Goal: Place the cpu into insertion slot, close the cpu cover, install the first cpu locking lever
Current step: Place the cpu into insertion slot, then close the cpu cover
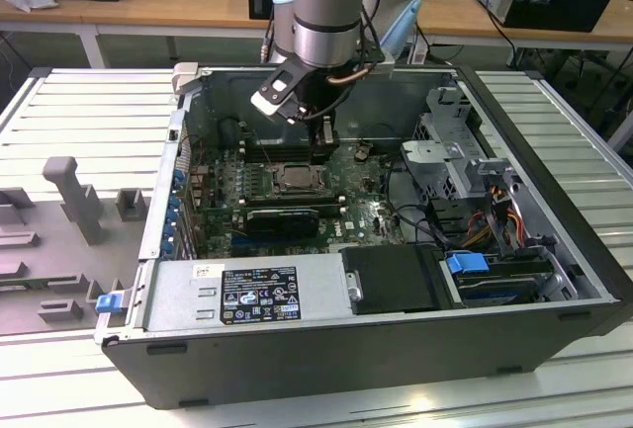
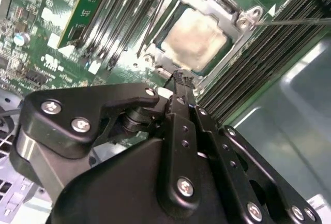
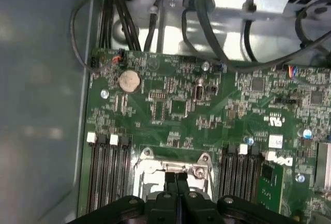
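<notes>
Table (image 1: 89, 112): pale slatted surface that carries the whole set-up. A grey moulded fixture (image 1: 71, 196) stands on it at the exterior view's left, apart from the machine.
Computer case (image 1: 346, 354): dark, lying on its side with the side panel off, so the interior is open from above.
Arm (image 1: 326, 3): comes down from the top of the exterior view into the case, over the middle of the board.
Power supply (image 1: 247, 290): grey box with a printed label, along the near wall of the case.
Motherboard (image 3: 170, 105): green, flat on the floor of the case. Rows of black memory slots (image 3: 107, 167) flank the socket on both sides.
Insertion slot (image 1: 265, 181): square socket near the middle of the board, directly beneath the wrist.
Cpu cover (image 2: 204, 1): silvery frame lying down flat around the chip, with its opening over the chip's top.
Cpu (image 2: 194, 36): seated in the insertion slot, its pale metal top showing through the cover's opening.
Metal rod (image 2: 295, 21): thin and straight, running out from a corner of the cover across the memory slots. Whether it is latched cannot be told.
Gripper (image 2: 181, 78): black fingers pressed together with nothing between them. The tip is just beside one edge of the cover; contact cannot be told. Both wrist views show the pair together.
Coin battery (image 3: 129, 80): round and silvery, on the board well away from the socket.
</notes>
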`<action>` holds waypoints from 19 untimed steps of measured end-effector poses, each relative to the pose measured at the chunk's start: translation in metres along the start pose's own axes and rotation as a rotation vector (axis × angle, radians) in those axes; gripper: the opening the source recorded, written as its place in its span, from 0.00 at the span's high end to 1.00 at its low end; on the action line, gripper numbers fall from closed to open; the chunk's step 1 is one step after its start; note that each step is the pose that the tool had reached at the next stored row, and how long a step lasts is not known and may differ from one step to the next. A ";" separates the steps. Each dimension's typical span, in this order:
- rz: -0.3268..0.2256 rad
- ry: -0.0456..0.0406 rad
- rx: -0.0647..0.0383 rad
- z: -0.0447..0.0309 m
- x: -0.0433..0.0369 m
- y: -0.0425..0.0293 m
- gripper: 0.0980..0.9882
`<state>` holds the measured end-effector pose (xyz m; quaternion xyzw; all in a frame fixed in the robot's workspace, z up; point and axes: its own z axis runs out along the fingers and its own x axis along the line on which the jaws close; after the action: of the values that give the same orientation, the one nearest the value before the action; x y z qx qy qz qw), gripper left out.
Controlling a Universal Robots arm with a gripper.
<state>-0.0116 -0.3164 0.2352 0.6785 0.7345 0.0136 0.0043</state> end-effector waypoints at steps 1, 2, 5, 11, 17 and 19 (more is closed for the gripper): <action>0.000 0.0001 0.000 0.0002 0.0004 -0.0045 0.99; 0.000 0.0002 0.000 0.0004 0.0007 -0.0077 0.99; 0.000 0.0003 0.000 0.0022 0.0014 -0.0167 0.99; 0.000 0.0002 0.000 0.0102 0.0016 -0.0216 0.99; 0.000 0.0003 0.000 0.0101 0.0020 -0.0261 0.99; 0.000 0.0000 0.000 0.0096 0.0019 -0.0265 0.99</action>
<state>-0.0379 -0.3164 0.2249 0.6784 0.7346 0.0136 0.0043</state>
